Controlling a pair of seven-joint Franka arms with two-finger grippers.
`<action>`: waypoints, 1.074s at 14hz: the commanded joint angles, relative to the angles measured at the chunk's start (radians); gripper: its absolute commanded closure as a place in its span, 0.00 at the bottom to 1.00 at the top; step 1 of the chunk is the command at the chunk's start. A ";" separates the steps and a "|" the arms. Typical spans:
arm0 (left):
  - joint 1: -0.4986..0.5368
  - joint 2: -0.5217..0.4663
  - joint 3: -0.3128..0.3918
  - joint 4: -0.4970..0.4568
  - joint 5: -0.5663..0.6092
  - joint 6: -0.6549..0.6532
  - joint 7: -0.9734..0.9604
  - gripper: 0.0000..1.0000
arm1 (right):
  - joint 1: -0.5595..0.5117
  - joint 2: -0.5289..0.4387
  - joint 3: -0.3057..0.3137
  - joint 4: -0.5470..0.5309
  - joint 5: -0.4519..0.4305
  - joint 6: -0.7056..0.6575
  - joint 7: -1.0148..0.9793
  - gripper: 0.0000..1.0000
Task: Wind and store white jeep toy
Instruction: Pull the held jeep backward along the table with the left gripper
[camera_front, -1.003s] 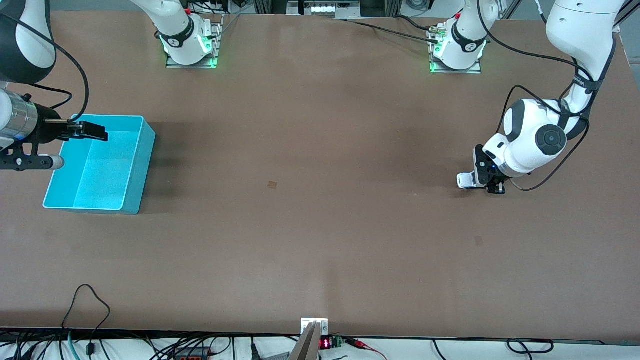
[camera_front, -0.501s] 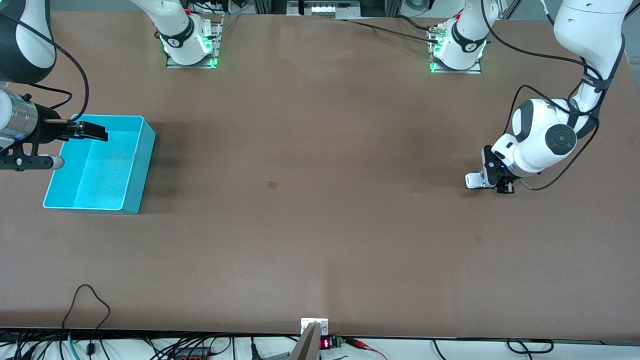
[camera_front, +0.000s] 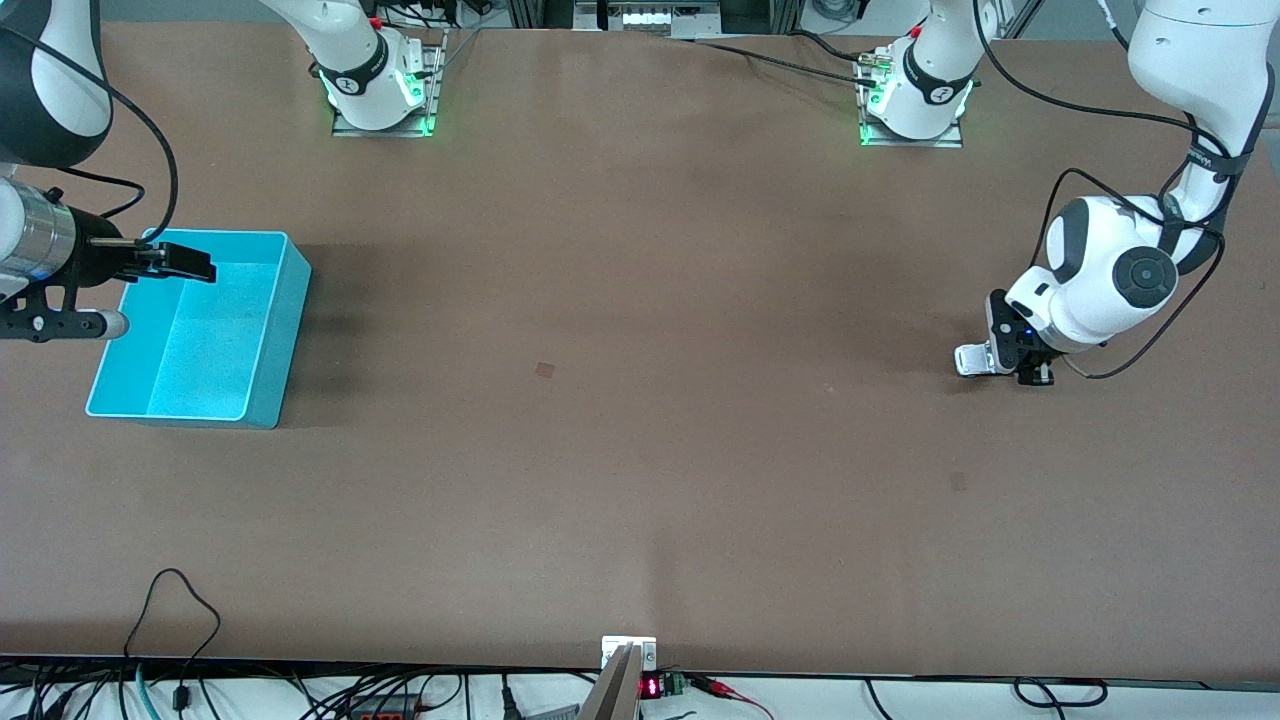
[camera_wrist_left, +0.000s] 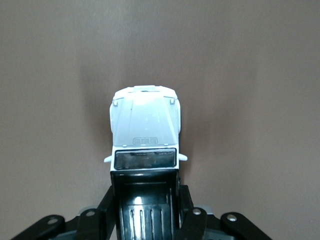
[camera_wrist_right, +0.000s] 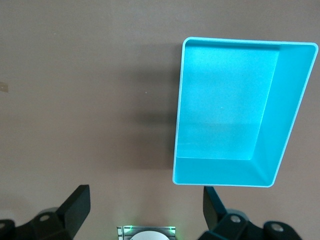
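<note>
The white jeep toy (camera_front: 972, 360) is low on the brown table near the left arm's end. My left gripper (camera_front: 1008, 366) is shut on its rear half. In the left wrist view the white jeep toy (camera_wrist_left: 145, 125) points its bonnet away from the camera. The black ribbed roof sits in my left gripper (camera_wrist_left: 146, 202), with the black fingers (camera_wrist_left: 186, 207) pressed against its sides. My right gripper (camera_front: 185, 266) hangs open and empty over the corner of the teal bin (camera_front: 286, 330) at the right arm's end. The teal bin (camera_wrist_right: 290, 100) is empty below my right gripper (camera_wrist_right: 145, 205).
Both arm bases (camera_front: 380, 95) stand along the edge farthest from the front camera. A small square mark (camera_front: 545, 369) lies mid-table. Cables (camera_front: 180, 600) run along the edge nearest the front camera.
My left gripper has slid with the jeep along the table toward the left arm's end. The right arm has not moved.
</note>
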 joint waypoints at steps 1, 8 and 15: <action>0.037 0.054 -0.003 0.011 0.036 0.007 0.000 0.82 | -0.003 0.001 0.002 0.017 0.007 -0.021 -0.014 0.00; 0.089 0.071 -0.001 0.049 0.042 0.007 0.114 0.82 | -0.003 0.001 0.002 0.017 0.007 -0.021 -0.014 0.00; 0.121 0.098 0.008 0.069 0.043 0.018 0.171 0.81 | -0.003 0.001 0.002 0.017 0.007 -0.021 -0.014 0.00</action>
